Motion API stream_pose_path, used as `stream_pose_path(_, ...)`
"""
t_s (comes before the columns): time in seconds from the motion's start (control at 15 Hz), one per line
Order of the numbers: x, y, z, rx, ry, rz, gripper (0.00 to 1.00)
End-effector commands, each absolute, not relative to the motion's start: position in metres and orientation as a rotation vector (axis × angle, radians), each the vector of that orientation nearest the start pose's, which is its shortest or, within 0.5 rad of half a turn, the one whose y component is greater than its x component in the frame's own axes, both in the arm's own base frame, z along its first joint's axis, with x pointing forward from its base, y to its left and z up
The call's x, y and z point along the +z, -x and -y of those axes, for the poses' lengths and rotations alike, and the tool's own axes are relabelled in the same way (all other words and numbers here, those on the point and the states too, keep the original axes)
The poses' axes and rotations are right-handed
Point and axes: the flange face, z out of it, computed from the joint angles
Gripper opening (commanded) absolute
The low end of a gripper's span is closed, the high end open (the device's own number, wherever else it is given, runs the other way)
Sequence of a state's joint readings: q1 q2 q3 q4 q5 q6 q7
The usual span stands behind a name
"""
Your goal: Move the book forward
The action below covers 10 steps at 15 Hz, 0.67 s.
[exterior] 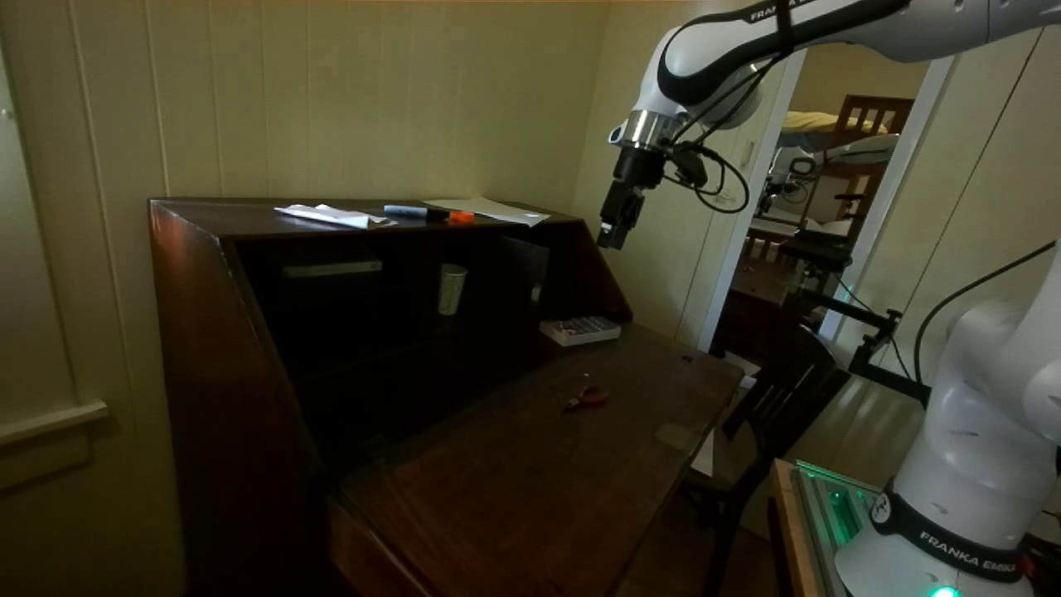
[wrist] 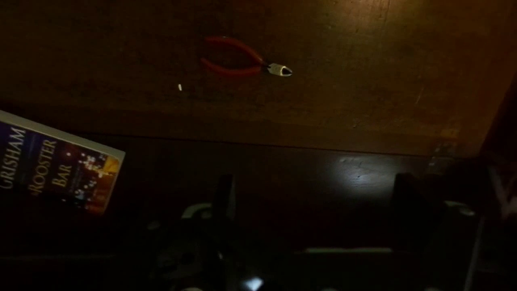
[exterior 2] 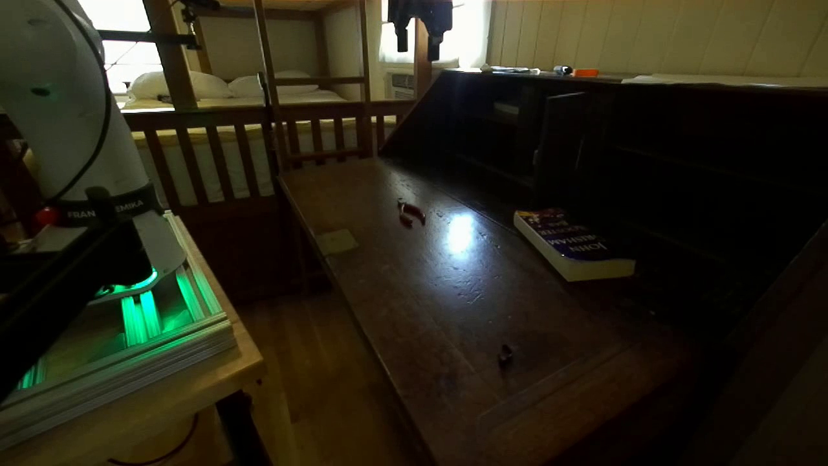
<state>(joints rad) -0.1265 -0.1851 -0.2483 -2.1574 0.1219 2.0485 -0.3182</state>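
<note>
desk (exterior 2: 401, 291): glossy, scuffed wood | book (exterior 2: 570, 246): paper | pliers (wrist: 252, 53): shiny metal, plastic-looking

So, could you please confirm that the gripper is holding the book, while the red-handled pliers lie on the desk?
Not quite: the gripper is not holding the book. The wrist view shows it open, with the book lying off to one side. The red-handled pliers do lie on the desk.

A window (exterior 2: 123, 14) burns white, but the desk (exterior 2: 414, 285) (glare patch (exterior 2: 460, 234) aside) lies dim.
</note>
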Motion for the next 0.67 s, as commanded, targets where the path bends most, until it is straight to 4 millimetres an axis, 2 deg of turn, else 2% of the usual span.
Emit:
stream_pose_path(0.0, 0.47, -0.479, 0.222, -0.214, 2.973, -0.458, 1.0)
stream_pose_path(0.07, 0.466, -0.478, 0.232, -0.234, 2.958, -0.533, 1.0)
stream_pose_path(0.13, 0.47, -0.471, 0.216, -0.203, 2.997, -0.395, 1.0)
stream_pose_path(0.33, 0.462, -0.472, 0.232, -0.209, 2.983, -0.489, 1.0)
stream_pose_path(0.6, 0.463, -0.473, 0.231, -0.211, 2.98, -0.504, 1.0)
